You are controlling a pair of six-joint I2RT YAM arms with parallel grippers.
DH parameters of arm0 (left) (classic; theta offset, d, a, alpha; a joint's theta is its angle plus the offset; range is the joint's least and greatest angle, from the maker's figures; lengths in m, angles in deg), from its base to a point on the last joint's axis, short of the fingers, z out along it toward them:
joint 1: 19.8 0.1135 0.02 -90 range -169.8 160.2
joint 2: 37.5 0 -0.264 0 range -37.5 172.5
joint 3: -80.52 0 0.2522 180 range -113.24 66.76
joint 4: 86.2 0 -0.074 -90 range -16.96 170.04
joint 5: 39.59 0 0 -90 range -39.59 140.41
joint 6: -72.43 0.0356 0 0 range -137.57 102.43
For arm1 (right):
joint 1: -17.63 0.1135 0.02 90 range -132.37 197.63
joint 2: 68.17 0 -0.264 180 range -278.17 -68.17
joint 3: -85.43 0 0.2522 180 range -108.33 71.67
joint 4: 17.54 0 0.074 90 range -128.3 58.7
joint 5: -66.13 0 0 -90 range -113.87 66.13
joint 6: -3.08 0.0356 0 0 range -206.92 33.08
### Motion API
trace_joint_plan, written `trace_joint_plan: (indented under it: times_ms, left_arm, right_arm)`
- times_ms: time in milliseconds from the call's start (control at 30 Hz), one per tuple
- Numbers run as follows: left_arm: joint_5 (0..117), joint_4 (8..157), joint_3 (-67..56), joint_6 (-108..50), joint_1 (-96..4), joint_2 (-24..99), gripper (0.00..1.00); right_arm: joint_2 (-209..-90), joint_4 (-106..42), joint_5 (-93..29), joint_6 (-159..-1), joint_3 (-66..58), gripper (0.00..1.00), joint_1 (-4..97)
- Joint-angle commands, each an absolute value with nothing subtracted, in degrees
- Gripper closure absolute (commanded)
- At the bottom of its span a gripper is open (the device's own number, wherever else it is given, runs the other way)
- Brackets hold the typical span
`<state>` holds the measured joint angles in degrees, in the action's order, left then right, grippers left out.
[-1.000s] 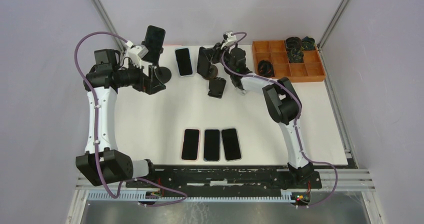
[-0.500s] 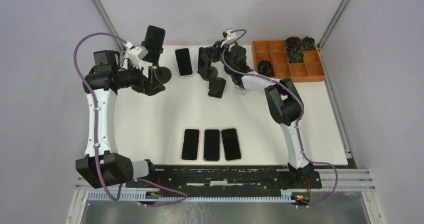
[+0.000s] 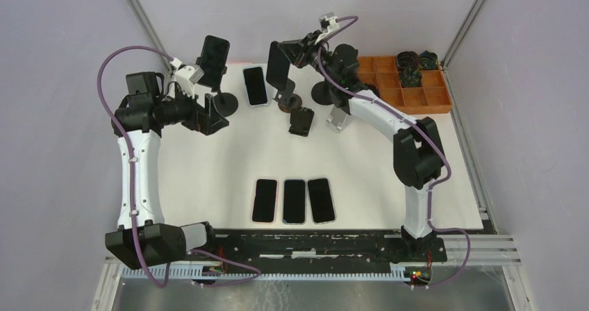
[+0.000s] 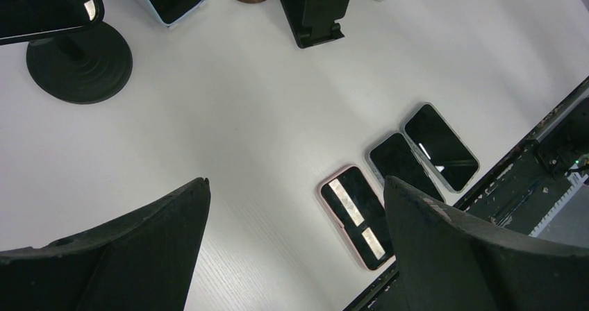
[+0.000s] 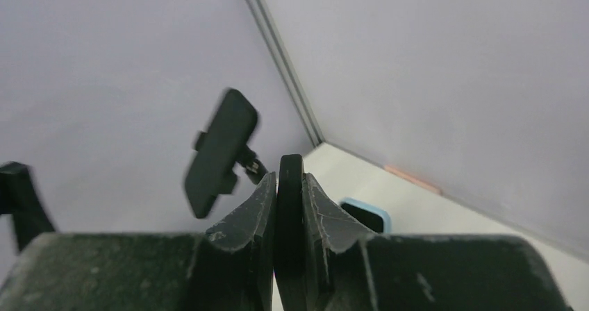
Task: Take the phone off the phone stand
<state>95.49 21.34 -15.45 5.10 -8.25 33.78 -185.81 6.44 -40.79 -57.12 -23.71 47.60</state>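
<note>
**Step in hand: lift-off.** The right gripper (image 5: 290, 180) is closed narrowly on the phone (image 3: 278, 65). The wrist view shows the phone edge-on, pinched between both fingers. The phone hangs directly above the phone stand (image 3: 289, 101), tilted toward its far side. The overhead view does not show whether its lower edge has cleared the cradle. The left gripper (image 4: 294, 186) is spread wide and holds nothing, well to the left of the phone stand.

**Recommended execution (judgement):**
1. Hold clamp force constant. An edge grip on a smooth slab is likely to pivot if loosened.
2. Raise the phone along the line of the cradle until a visible gap opens. Do not translate sideways before that, because a snagged edge could tip the phone stand on its small round base.
3. Carry the phone to bare counter (image 4: 243, 123) on the near side of the phone stand, passing clear of the black wedge holder (image 3: 301, 121) just in front of it, and lay it flat.

**Surface and room.** The counter is white and matte, with a faint grain.
- Just left of the phone stand, a loose phone (image 3: 255, 85) lies flat.
- Farther left, a second stand (image 3: 224, 103) carries a mounted phone (image 3: 213, 57).
- To the right of the phone stand sits a white holder (image 3: 338, 120).
- Well to the right lies an orange tray (image 3: 389, 99).
- A row of three phones (image 3: 294, 200) lies well to the near side.
- Pale lilac walls enclose the cell, with metal posts at the far corners.
</note>
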Motion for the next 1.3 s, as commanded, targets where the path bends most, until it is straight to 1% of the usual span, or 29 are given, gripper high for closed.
trace_joint_plan:
  times_ms: [0,167,300,433,600,733,900,1033,1267]
  left_arm:
    - [95.63,20.39,-17.5,5.42,-8.02,32.02,0.0]
    - [96.38,20.42,-17.36,4.95,-7.98,30.96,0.0]
    - [97.26,20.39,-16.86,4.57,-7.95,30.47,0.0]
    - [97.55,20.36,-16.39,4.33,-8.02,29.93,0.0]
    - [98.2,20.36,-16.66,4.01,-7.99,28.91,0.0]
    - [98.63,20.37,-16.78,3.63,-8.02,28.31,0.0]
    - [98.72,20.4,-16.64,3.61,-7.99,27.72,0.0]
    - [98.91,20.43,-16.51,3.62,-7.98,27.86,0.0]
    - [98.93,20.42,-16.38,3.85,-7.99,27.85,0.0]
  right_arm:
    - [-172.42,7.83,-45.33,-54.33,-22.77,1.0,47.8]
    - [-156.96,-1.42,-49.04,-54.18,-7.76,1.0,46.13]
    - [-143.61,-12.26,-52.49,-54.02,4.49,1.0,43.13]
    - [-130.43,-24.33,-53.04,-56.37,17.66,1.0,40.0]
    - [-120.03,-37.65,-55.51,-59.09,27.53,1.0,35.78]
    - [-117.32,-44.91,-56.67,-62.15,32.43,1.0,34.34]
    - [-117.2,-47.28,-59.45,-63.95,37.55,1.0,33.78]
    - [-119.53,-44.82,-60.85,-63.99,41.96,1.0,33.75]
    - [-126.47,-35.4,-62.18,-60.13,45.91,1.0,33.73]
